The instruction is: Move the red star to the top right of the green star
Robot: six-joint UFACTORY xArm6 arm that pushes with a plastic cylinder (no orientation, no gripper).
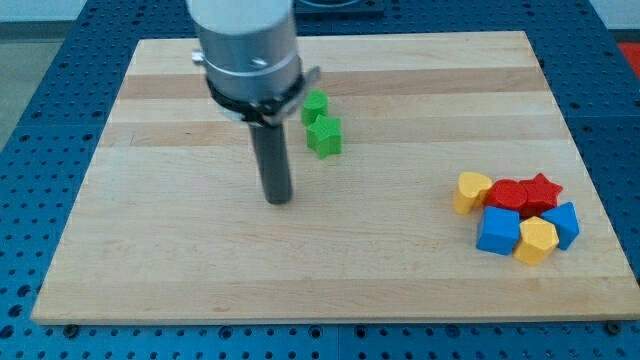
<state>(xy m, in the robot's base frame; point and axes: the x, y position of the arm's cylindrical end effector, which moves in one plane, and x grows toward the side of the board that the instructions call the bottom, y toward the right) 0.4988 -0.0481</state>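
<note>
The red star [543,189] lies in a cluster of blocks at the view's right, touching a red block [509,194] on its left. The green star [324,136] sits near the board's upper middle, with a second green block [314,106] just above it. My tip [277,200] rests on the board to the lower left of the green star, far to the left of the red star and apart from every block.
The cluster also holds a yellow heart-like block [471,190], a blue cube [498,231], a yellow block [537,240] and a blue block [565,222]. The wooden board [200,270] lies on a blue perforated table.
</note>
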